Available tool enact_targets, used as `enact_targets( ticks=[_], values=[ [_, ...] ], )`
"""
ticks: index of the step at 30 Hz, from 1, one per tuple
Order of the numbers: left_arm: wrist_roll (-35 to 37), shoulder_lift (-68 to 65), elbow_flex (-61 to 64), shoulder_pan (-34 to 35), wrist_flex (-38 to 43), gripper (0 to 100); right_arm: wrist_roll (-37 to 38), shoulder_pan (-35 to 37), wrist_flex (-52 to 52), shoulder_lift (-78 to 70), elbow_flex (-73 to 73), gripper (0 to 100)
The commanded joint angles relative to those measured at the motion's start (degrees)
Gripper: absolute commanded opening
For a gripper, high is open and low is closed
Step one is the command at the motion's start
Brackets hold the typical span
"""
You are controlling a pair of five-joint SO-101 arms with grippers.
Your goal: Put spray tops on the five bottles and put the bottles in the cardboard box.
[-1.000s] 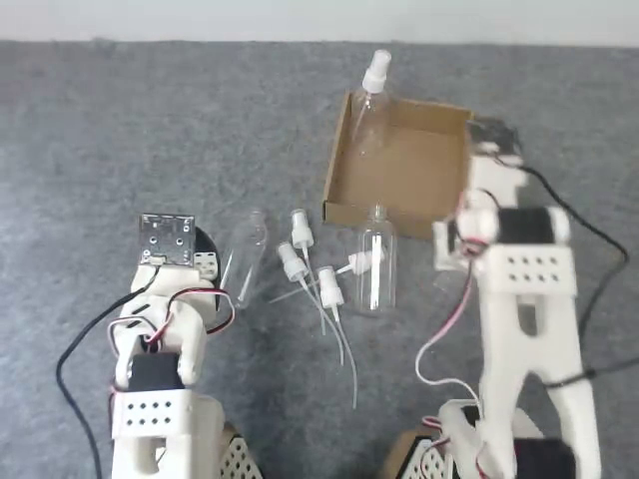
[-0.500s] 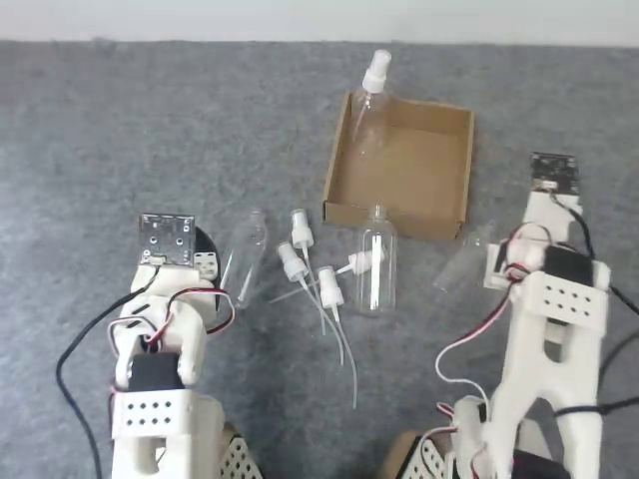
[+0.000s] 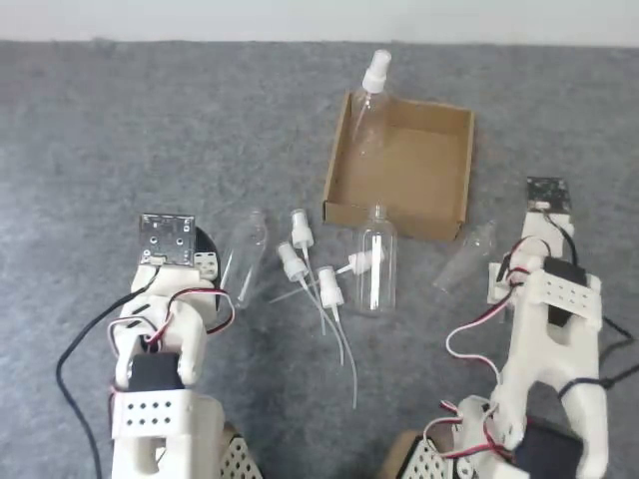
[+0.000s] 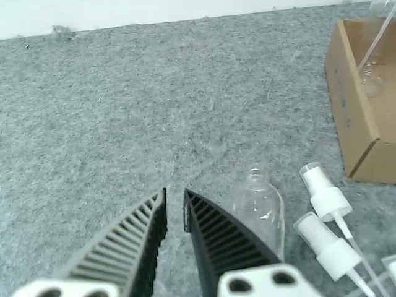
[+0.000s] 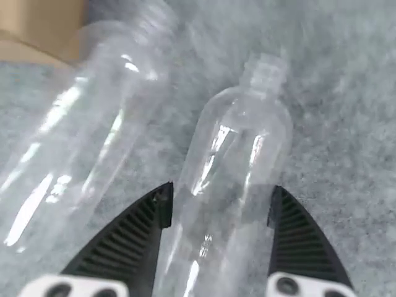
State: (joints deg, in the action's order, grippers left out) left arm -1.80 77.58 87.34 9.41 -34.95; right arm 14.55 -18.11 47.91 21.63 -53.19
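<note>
The right gripper (image 5: pixel 219 197) is partly open, its fingers either side of an uncapped clear bottle (image 5: pixel 241 136) lying on the grey carpet (image 3: pixel 100 120) near the cardboard box (image 3: pixel 397 217) (a capped bottle (image 3: pixel 371 100) leans inside). The left gripper (image 4: pixel 175 199), fingers nearly together and empty, hovers beside another open bottle (image 4: pixel 265 207).

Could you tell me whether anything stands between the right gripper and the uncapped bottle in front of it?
Nothing visible does. The right gripper is open, with one side on each flank of the uncapped bottle; a second bottle lies beside it, outside the gripper.
</note>
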Motion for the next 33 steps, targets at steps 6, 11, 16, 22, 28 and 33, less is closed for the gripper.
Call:
enact_targets(
  ticks=[6,11,16,22,28,33],
  values=[
    [-0.4,-0.3,-0.5,-0.1,1.7,4,0.4,0.2,-6.8,-2.4,-4.9,8.4],
    [-0.4,-0.3,-0.8,-0.1,1.4,4,0.9,0.2,-9.2,-2.2,-7.4,1.6],
    [-0.4,-0.8,-5.0,0.2,-3.1,4,0.9,0.1,-9.5,-2.2,-7.9,2.1],
    [-2.1,-0.9,-14.2,-4.9,-14.9,4,0.9,0.0,-9.5,-2.2,-8.1,2.1],
    [-3.4,-1.8,-22.5,-16.3,-25.1,4,0.9,0.0,-9.6,-2.2,-8.1,2.0],
    [-3.4,-16.0,-30.3,-21.2,-28.3,4,0.9,-0.1,-10.6,-2.2,-8.4,1.9]
  ],
)
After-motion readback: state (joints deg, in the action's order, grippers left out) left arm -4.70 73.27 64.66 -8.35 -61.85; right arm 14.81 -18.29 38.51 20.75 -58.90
